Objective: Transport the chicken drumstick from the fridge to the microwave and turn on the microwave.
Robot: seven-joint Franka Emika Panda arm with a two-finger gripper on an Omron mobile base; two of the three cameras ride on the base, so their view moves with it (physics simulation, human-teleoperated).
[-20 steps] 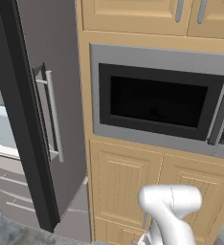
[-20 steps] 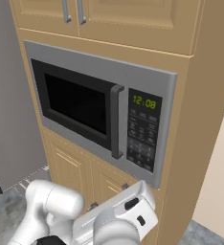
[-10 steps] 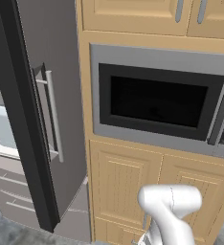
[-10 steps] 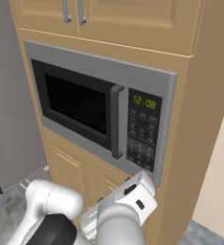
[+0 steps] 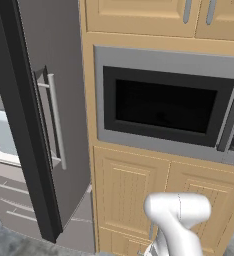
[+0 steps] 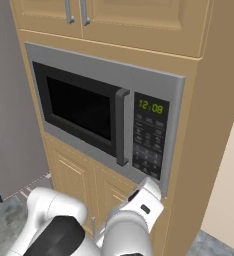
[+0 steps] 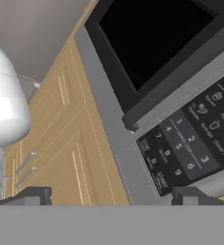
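Arm: is swinging its wrist up toward the microwave (image 6: 104, 112).
Wrist: is now nearing the control panel (image 6: 149, 135)'s lower corner.

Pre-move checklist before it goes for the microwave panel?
1. Microwave door shut: ok.
2. Drumstick inside: cannot tell, the window is dark.
3. Control panel unobstructed, clock lit: ok.
4. Gripper jaws open and empty: ok.
5. Hand aimed at keypad: ok, keypad ahead in hand view; no contact yet.
6. Fridge door closed: not ok, it stands open at left.
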